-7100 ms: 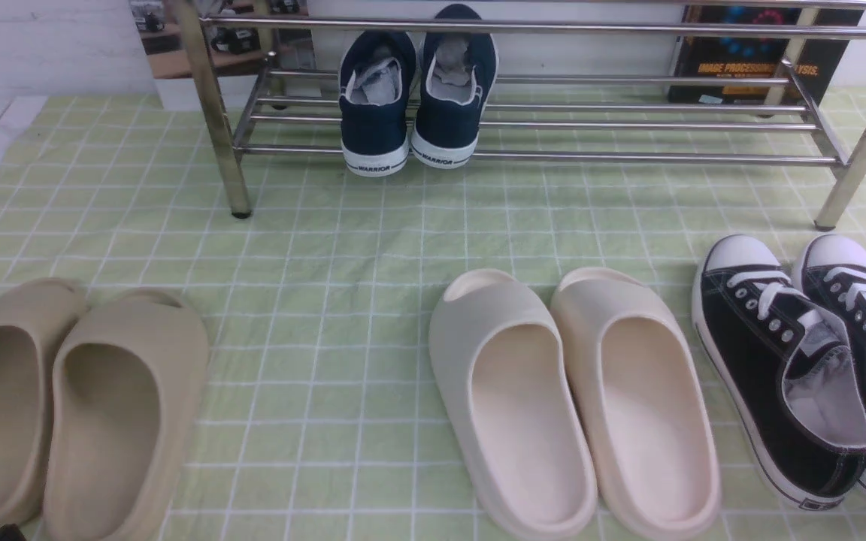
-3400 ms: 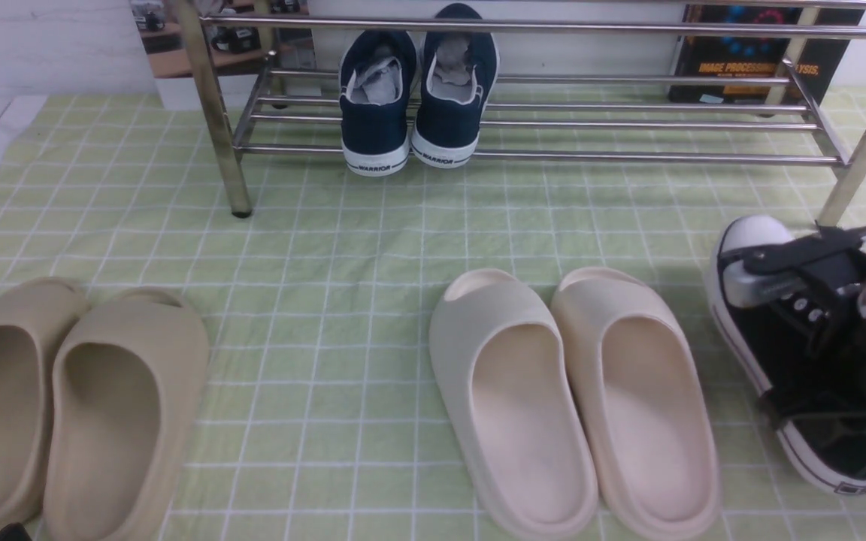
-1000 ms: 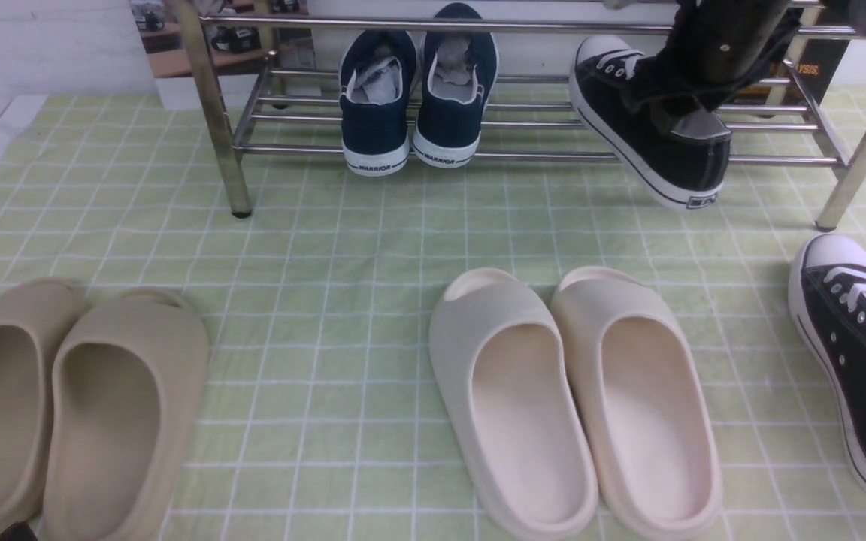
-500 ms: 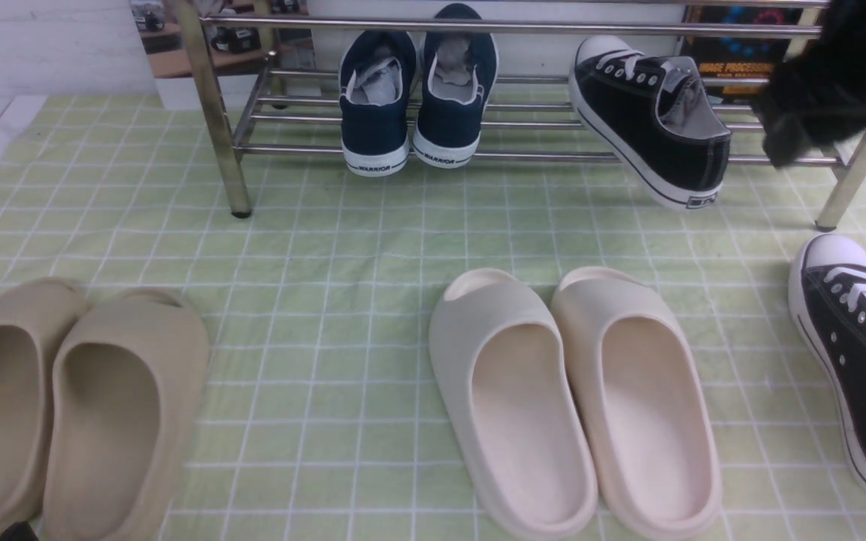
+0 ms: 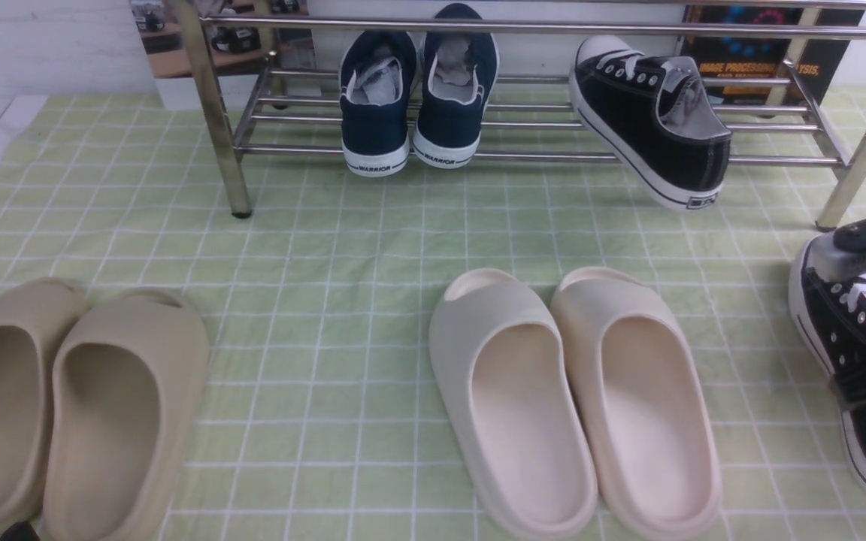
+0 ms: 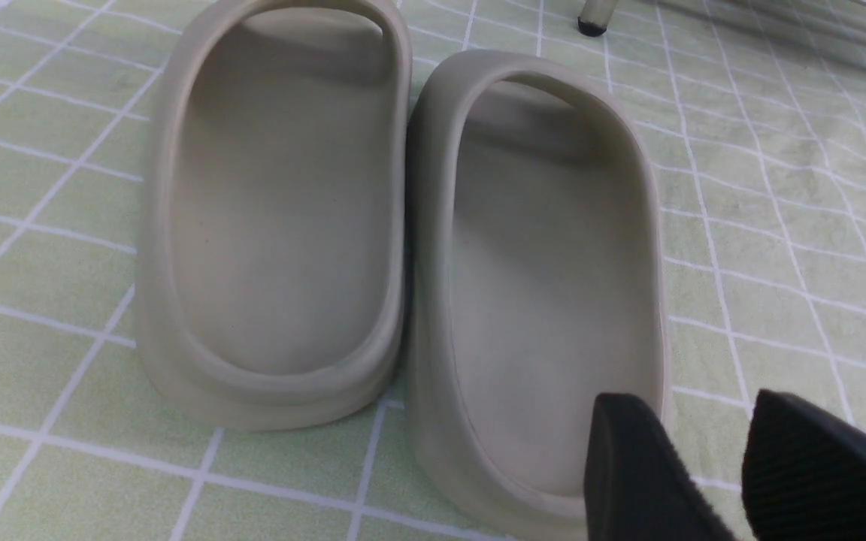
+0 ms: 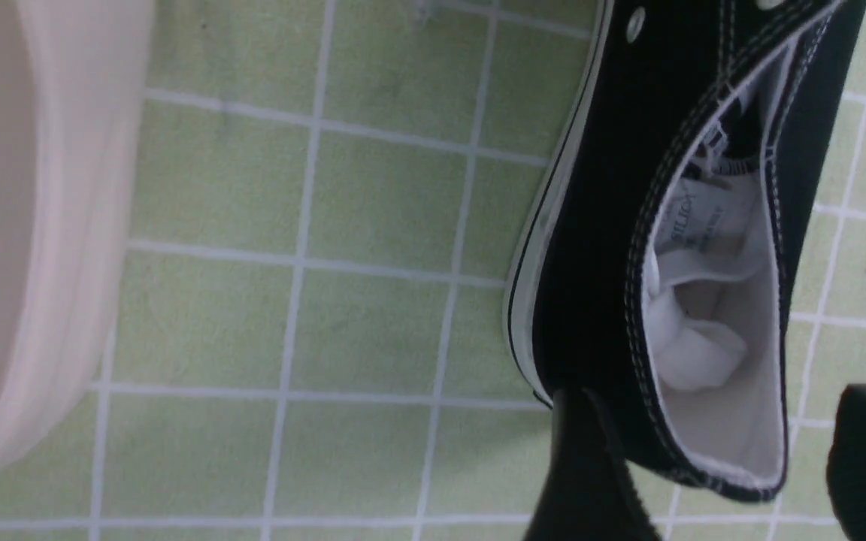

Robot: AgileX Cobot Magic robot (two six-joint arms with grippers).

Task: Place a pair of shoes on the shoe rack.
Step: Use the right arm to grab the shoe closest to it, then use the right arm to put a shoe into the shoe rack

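Front view, right edge: right gripper (image 7: 719, 458) stands open over the second black canvas sneaker (image 7: 591, 300), apparently lining up; next, close and lift.

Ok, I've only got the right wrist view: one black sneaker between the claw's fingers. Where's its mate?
Observer: On the lower shelf, toe in, heel sticking out past the front bar.
Operator: What else is on that shelf?
Observer: The navy pair, left of the mate, with a gap between.
Operator: And the left claw?
Observer: Open, nothing gripped, near the beige slides.
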